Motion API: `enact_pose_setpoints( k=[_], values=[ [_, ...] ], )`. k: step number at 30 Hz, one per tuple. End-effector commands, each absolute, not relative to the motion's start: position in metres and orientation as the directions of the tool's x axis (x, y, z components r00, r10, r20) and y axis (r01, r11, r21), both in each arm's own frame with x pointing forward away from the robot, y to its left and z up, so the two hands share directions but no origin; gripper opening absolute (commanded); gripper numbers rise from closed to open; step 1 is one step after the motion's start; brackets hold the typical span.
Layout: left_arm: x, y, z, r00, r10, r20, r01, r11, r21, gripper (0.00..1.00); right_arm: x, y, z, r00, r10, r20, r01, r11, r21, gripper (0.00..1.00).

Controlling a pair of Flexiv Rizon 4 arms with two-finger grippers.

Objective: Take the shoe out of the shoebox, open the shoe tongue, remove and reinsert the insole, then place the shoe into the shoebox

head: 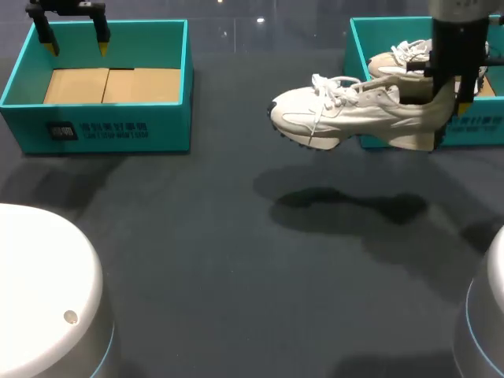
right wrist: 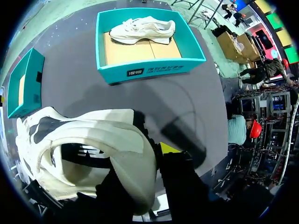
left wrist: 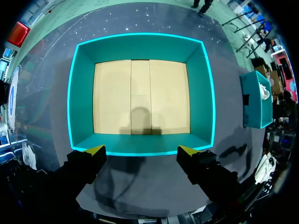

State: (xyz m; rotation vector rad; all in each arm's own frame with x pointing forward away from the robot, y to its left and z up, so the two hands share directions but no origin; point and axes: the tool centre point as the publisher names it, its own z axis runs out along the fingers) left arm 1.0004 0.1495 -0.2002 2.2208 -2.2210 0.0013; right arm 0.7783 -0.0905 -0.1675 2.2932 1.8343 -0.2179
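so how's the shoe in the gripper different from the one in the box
The held shoe hangs in the air above the table; the boxed shoe rests on the floor of the shoebox. The right gripper clamps the held shoe's heel; nothing touches the boxed shoe. Both are pale lace-up sneakers.

Dark table (head: 236, 276) holds left shoebox (head: 118, 130) and right shoebox (head: 484, 130).

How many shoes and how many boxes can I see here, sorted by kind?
Shoes: 2 (raised shoe, boxed shoe)
Teal shoeboxes: 2 (left shoebox, right shoebox)
Total: 4
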Motion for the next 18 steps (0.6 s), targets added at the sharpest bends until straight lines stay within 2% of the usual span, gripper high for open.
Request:
enact_pose_setpoints(
  k=[1,8,14,18],
  values=[
    [1.000,0.150,-0.200,0.000,-1.000,0.000,-1.000,0.000,0.000,1.00,0.746,-0.074,-0.188,0.227,0.944,-0.239,0.972,-0.206,0.111,0.00],
    [1.000,0.150,-0.200,0.000,-1.000,0.000,-1.000,0.000,0.000,1.00,0.716,-0.040,-0.216,0.228,0.934,-0.274,0.971,-0.199,0.128,0.00],
    [1.000,0.150,-0.200,0.000,-1.000,0.000,-1.000,0.000,0.000,1.00,0.701,-0.015,-0.244,0.207,0.942,-0.266,0.978,-0.191,0.086,0.00],
    [1.000,0.150,-0.200,0.000,-1.000,0.000,-1.000,0.000,0.000,1.00,0.701,-0.015,-0.244,0.207,0.942,-0.266,0.978,-0.191,0.086,0.00]
  ],
)
